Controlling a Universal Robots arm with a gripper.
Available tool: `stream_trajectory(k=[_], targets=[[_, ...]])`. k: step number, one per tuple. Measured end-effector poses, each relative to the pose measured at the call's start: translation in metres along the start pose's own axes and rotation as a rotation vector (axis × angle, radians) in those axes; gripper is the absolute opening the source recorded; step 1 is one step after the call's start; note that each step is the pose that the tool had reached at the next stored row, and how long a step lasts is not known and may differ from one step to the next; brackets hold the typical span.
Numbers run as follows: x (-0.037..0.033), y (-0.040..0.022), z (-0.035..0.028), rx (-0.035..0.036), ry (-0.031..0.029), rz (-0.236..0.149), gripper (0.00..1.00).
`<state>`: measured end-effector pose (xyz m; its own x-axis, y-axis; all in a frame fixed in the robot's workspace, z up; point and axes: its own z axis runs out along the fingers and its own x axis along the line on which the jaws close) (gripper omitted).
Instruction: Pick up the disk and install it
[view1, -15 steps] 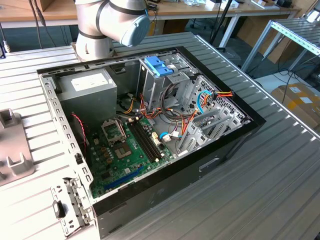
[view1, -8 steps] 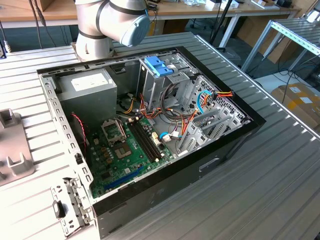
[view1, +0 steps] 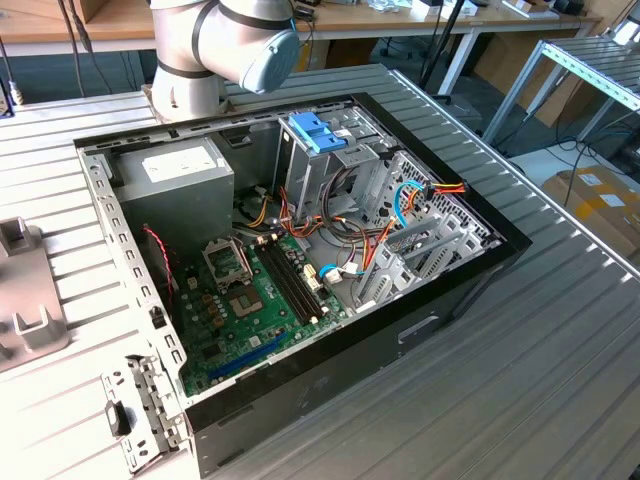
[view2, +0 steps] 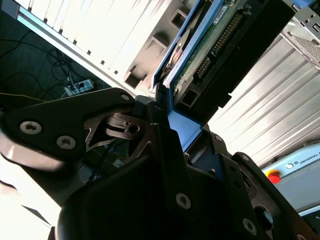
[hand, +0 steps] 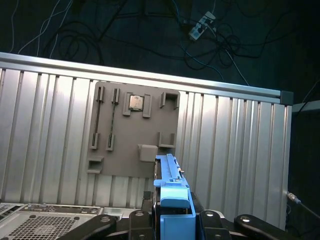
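Clamping my gripper (view2: 175, 117) onto the disk (view2: 212, 37) by its light-blue rail bracket, I hold it clear of the ribbed bench (hand: 45, 125), in line with the grey fixture plate (hand: 132, 135) by the bench's edge. It is probably stiff, dense and shock-sensitive, its circuit board bare, so the rails suit gripping. I can read no label on it.

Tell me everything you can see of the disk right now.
The disk is a flat drive in a light-blue plastic bracket; the second wrist view shows its green circuit-board face and a row of connector pins. The gripper is shut on one end, the rest sticking out, held clear of the ribbed metal table. In the first wrist view it is edge-on, a grey fixture plate beyond it.
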<state>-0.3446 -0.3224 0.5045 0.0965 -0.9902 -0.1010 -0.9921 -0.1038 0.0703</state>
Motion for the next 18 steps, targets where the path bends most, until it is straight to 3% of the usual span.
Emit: stream_trajectory(k=[18], targets=[[0.0009,-0.0048,0.0003,0.0,0.0001,0.0,0.37]])
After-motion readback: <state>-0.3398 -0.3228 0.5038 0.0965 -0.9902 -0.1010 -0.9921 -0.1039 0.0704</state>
